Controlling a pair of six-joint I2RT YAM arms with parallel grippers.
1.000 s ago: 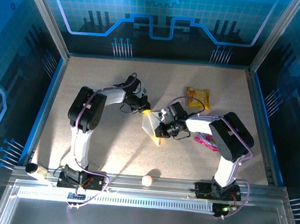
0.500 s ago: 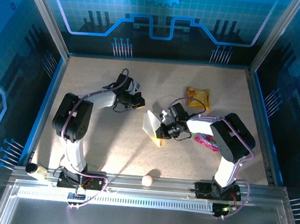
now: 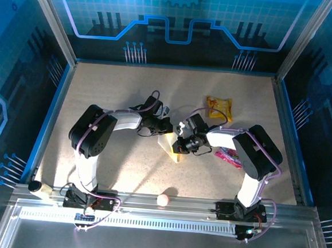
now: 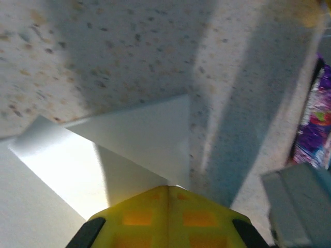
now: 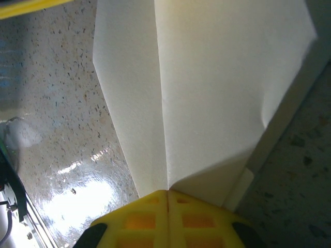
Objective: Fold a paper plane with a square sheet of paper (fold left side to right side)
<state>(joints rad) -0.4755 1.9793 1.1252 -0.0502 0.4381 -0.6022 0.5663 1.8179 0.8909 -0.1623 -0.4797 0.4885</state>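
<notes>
Midway across the worktop (image 3: 117,91), pinning the creased square sheet of paper (image 3: 167,142) with right gripper (image 5: 166,192) jaws clenched on its crease, seemingly as anchor, and left gripper (image 4: 168,187) jaws shut empty against a flap, likely to push it rightward.

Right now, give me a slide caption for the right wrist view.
Right gripper shut on the creased white paper sheet, held over the speckled beige tabletop.
</notes>
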